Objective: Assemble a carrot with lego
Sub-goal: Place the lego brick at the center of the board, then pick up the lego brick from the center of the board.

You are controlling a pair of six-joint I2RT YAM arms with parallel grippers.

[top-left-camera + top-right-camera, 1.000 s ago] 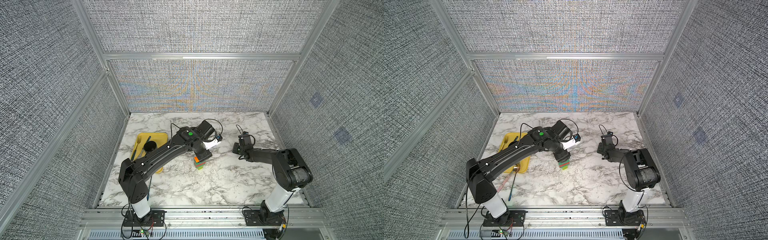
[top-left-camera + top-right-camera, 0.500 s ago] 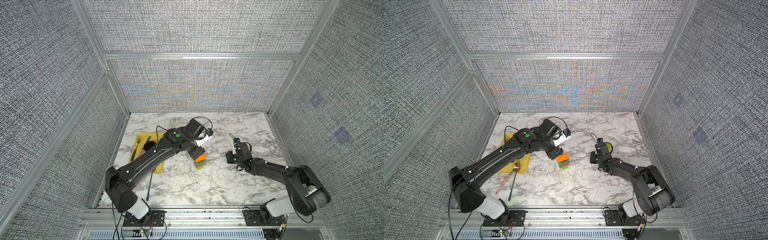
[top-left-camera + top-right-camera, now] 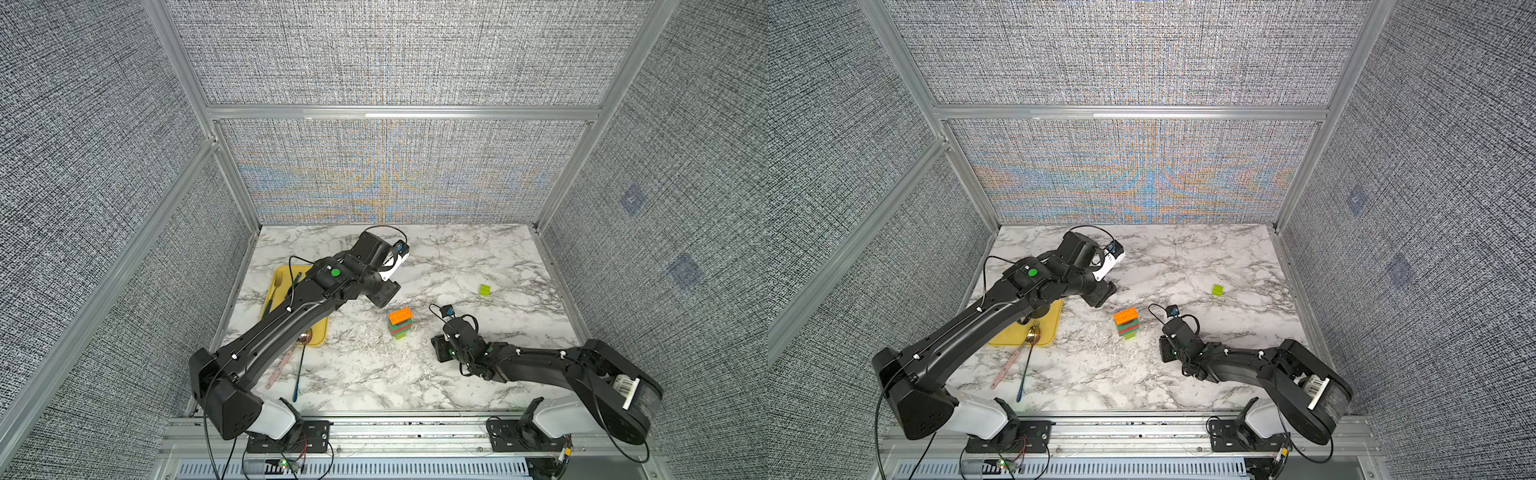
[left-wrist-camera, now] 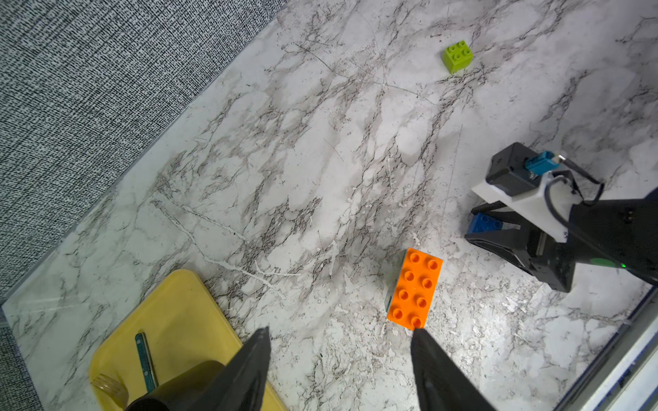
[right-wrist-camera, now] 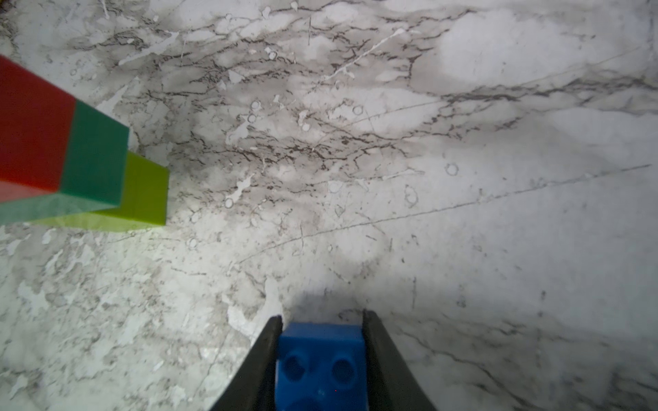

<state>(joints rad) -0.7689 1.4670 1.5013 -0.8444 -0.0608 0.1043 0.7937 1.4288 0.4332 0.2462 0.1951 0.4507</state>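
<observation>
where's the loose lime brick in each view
Top views: the loose lime brick lies alone on the marble, right of and behind the brick stack.
Left wrist: near the upper edge, far beyond the stack's orange top.
Right wrist: not in it; the lime there is the stack's bottom brick.
Shared landmark: the brick stack.

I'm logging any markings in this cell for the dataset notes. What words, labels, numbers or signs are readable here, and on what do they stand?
No readable text in any view.
Barcode sticker on the right arm's base joint: bars only, characters too small to read.
Green round dot on the left arm: no lettering.
Stack's top orange brick: stud markings, if any, too blurred to read.
</observation>
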